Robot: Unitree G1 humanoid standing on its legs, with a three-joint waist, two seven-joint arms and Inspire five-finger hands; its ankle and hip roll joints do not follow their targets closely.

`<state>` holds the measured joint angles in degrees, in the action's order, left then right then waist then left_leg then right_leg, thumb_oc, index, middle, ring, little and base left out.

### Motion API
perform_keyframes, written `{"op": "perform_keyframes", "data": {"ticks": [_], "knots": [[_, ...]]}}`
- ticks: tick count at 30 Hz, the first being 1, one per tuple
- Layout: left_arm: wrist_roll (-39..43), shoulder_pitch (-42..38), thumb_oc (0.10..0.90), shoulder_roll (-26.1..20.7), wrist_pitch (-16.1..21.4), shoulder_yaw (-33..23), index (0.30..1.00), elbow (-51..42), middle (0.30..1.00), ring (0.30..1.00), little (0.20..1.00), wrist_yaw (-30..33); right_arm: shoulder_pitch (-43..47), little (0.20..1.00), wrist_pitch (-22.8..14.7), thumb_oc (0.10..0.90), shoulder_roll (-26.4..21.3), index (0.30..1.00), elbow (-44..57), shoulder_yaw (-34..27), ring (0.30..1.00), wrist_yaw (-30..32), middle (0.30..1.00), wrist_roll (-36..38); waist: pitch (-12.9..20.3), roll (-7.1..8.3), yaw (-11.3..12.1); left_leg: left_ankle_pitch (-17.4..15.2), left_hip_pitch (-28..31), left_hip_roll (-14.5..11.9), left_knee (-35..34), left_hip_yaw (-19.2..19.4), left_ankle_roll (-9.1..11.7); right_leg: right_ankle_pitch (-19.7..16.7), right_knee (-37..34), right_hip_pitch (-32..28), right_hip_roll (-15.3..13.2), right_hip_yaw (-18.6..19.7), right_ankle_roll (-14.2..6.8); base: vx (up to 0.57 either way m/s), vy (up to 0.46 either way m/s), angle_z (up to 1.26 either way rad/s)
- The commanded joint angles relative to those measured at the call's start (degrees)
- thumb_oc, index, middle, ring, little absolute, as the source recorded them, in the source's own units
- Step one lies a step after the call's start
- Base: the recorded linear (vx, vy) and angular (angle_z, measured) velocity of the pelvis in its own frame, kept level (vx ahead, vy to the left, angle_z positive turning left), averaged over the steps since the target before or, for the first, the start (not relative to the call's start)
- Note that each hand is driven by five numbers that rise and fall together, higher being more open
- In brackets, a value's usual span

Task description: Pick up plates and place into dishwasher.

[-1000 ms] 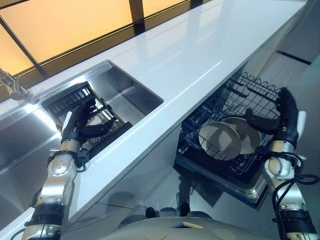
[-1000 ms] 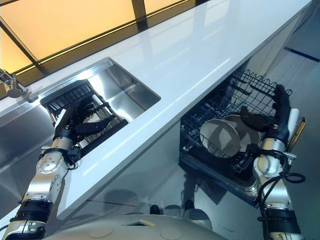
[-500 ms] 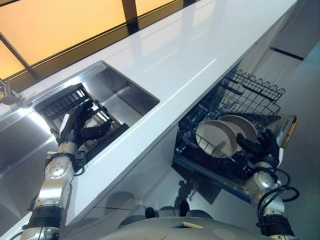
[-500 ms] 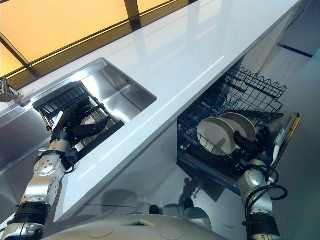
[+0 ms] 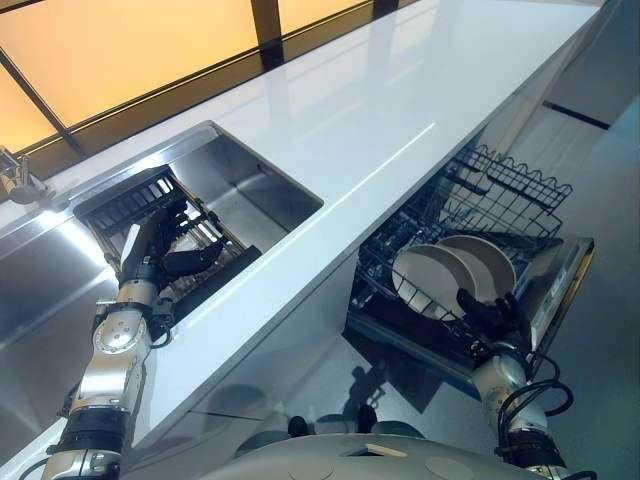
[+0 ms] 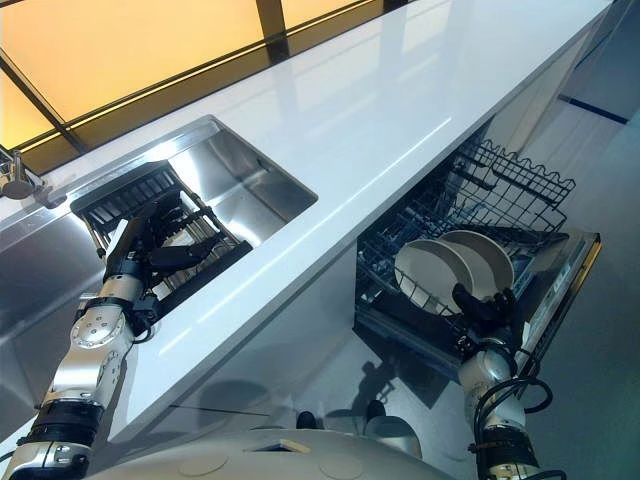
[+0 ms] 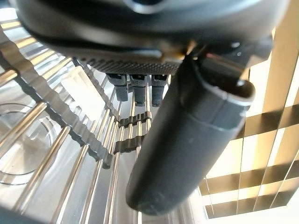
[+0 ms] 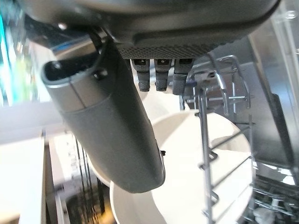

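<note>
Two pale plates, one [image 5: 432, 276] in front of the other [image 5: 492, 260], stand upright in the lower rack [image 5: 500, 185] of the pulled-out dishwasher. My right hand [image 5: 490, 312] hangs just in front of them, low by the rack's near edge. It is open and holds nothing; in its wrist view the plates [image 8: 229, 158] show past the thumb [image 8: 107, 126], behind rack wires. My left hand [image 5: 150, 250] is open too and rests over the dish rack [image 5: 140, 200] in the sink, with metal bars [image 7: 93, 154] under its straight fingers.
A long white countertop [image 5: 380, 110] runs between the steel sink [image 5: 255, 185] and the dishwasher. The dishwasher door [image 5: 562, 275] lies open to the right of the rack. A tap [image 5: 15, 178] stands at the far left. Grey floor lies beyond the door.
My right hand has dropped from beside the plates at rack height to a lower spot in front of them. The left hand stays over the sink rack. The view shifted slightly.
</note>
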<state>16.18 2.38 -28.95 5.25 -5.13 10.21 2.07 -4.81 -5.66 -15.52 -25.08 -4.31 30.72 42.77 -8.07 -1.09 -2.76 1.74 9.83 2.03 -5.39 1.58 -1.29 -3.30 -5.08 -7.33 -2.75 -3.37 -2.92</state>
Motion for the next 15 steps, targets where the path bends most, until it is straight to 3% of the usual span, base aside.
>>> {"op": "perform_keyframes", "data": {"ticks": [1,7,11,15], "knots": [[-0.3,0.9,0.8,0.8,4.4,4.0,0.9,2.6,0.9,0.9,0.9,2.7,0.7,0.9,-4.4,0.8,2.6,0.9,1.2,-0.8,0.9,5.3,0.9,1.1,1.1,0.31,1.2,-2.0,-2.1,1.9,0.4,2.0,0.1,2.6,5.0,2.4,0.7,-2.2,-3.1,0.0,0.038,0.06],[0.2,1.4,0.8,1.0,4.2,3.9,0.9,2.1,0.9,0.9,0.9,3.1,0.1,0.9,-8.1,0.8,3.7,0.9,1.9,-1.4,0.9,8.5,0.9,0.3,1.0,-0.09,1.0,-1.3,-2.6,2.1,0.4,2.1,-0.1,2.1,5.1,2.9,0.7,-2.2,-2.9,-0.02,0.016,0.01],[0.4,1.9,0.8,1.4,4.3,4.1,0.9,1.6,0.9,0.9,0.9,3.9,-0.1,0.9,-12.1,0.8,3.2,0.9,7.3,-1.5,0.9,14.4,0.9,-9.2,0.9,-0.35,0.6,-1.2,-2.7,2.2,0.4,2.1,-0.1,2.2,5.3,3.1,0.8,-1.7,-2.9,0.0,0.0,0.0],[0.9,2.1,0.8,1.3,5.0,3.8,0.9,2.4,0.9,0.9,0.9,3.3,-0.9,0.9,-13.3,0.8,3.2,0.9,6.6,-2.4,0.9,13.8,0.9,-9.8,1.1,-0.56,0.2,-1.4,-2.8,2.3,0.4,2.4,-0.1,2.2,5.3,3.4,0.6,-1.4,-3.1,0.0,0.0,0.0]]}}
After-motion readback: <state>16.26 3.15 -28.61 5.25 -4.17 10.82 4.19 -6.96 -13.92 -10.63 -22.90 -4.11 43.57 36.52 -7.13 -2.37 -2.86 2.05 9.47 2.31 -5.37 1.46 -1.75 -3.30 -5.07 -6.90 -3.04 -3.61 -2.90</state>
